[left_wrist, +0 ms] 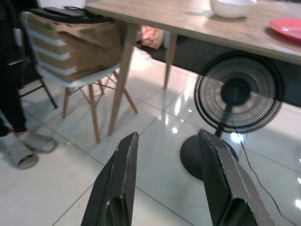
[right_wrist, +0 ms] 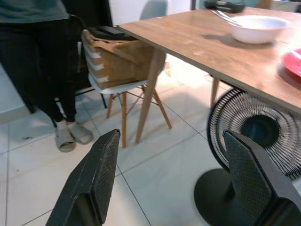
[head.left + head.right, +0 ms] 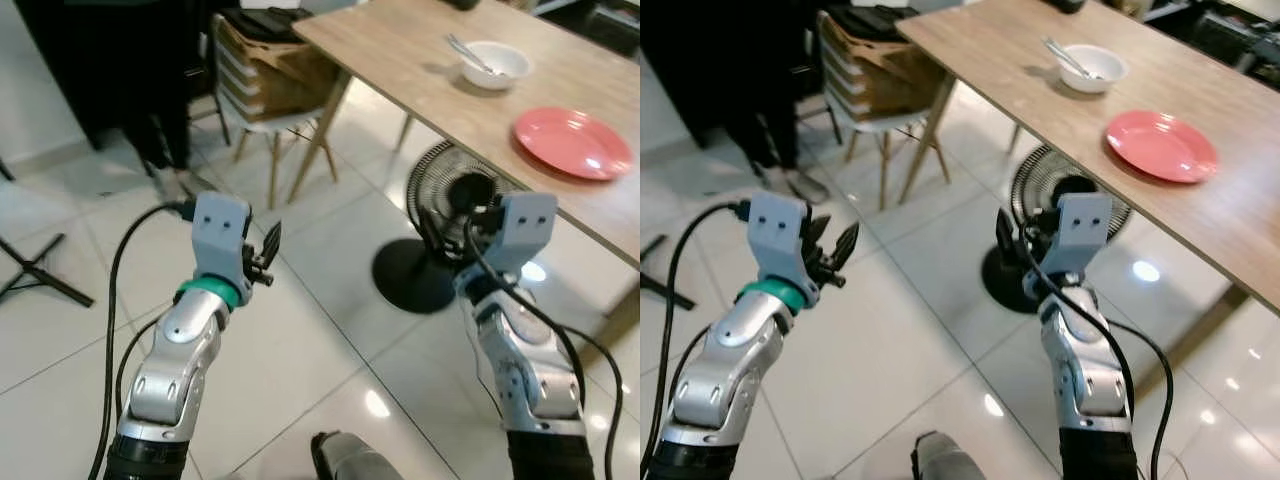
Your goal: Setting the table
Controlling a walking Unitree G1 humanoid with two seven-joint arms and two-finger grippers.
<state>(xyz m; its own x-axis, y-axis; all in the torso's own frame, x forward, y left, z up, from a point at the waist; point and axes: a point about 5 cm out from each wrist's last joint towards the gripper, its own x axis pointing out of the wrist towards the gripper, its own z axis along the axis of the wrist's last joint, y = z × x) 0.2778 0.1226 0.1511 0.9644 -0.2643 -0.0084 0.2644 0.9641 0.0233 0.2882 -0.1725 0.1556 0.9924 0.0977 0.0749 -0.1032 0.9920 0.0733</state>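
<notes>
Head view: both arms are raised over the tiled floor [image 3: 300, 350], short of the wooden table [image 3: 420, 50].
Left gripper [image 3: 268, 252]: held up over the floor, well away from the table; fingers [image 1: 117, 183] parted by a moderate gap, nothing between them.
Right gripper [image 3: 1025, 245]: raised in front of the fan [image 3: 450, 195], below the table's near edge; fingers [image 2: 96, 174] spread wide, nothing held.
Table: light wood, running away to the upper right, with slanted wooden legs.
Bowl [image 3: 494, 63]: white, on the table top toward its far part, away from the near edge, with two metal utensils [image 3: 468, 52] leaning in it; which kind of utensil cannot be told.
Plate [image 3: 573, 142]: red, flat on the table, close to the near edge and apart from the bowl.
Fan: black, on a round base on the floor, partly under the table's near edge.
Chair [image 3: 275, 125]: white seat, wooden legs, at the table's end, with a brown cardboard box [image 2: 120, 59] on it and dark flat items on top of the box.
Person [image 2: 42, 61]: stands beside the chair in dark trousers and grey slippers.
</notes>
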